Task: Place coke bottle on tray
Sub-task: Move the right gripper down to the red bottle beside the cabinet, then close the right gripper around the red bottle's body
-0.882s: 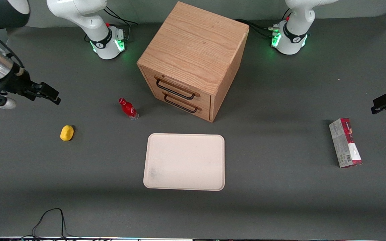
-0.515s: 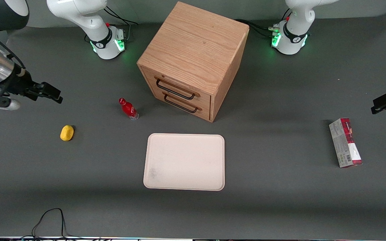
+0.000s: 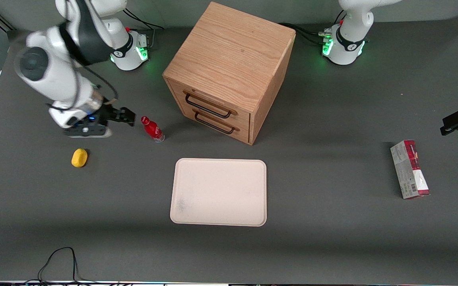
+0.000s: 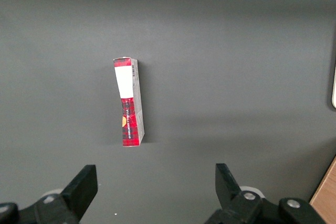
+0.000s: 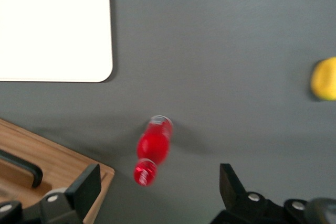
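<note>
The small red coke bottle (image 3: 152, 128) with a red cap and clear base stands upright on the grey table, in front of the wooden drawer cabinet (image 3: 229, 67). It also shows in the right wrist view (image 5: 152, 148). The cream-beige tray (image 3: 219, 192) lies flat nearer to the front camera than the bottle; its corner shows in the right wrist view (image 5: 52, 24). My right gripper (image 3: 127, 116) hovers high above the bottle's cap, toward the working arm's end of the table. Its fingers (image 5: 86, 184) are open and empty, above the bottle.
A yellow lemon-like object (image 3: 79, 157) lies toward the working arm's end of the table. A red-and-grey carton (image 3: 410, 169) lies toward the parked arm's end. The cabinet has two drawers with black handles (image 3: 208, 106). A black cable (image 3: 60, 260) lies at the table's near edge.
My right arm has swung in from the working arm's end of the table to high above the bottle. The bottle and tray have not moved.
</note>
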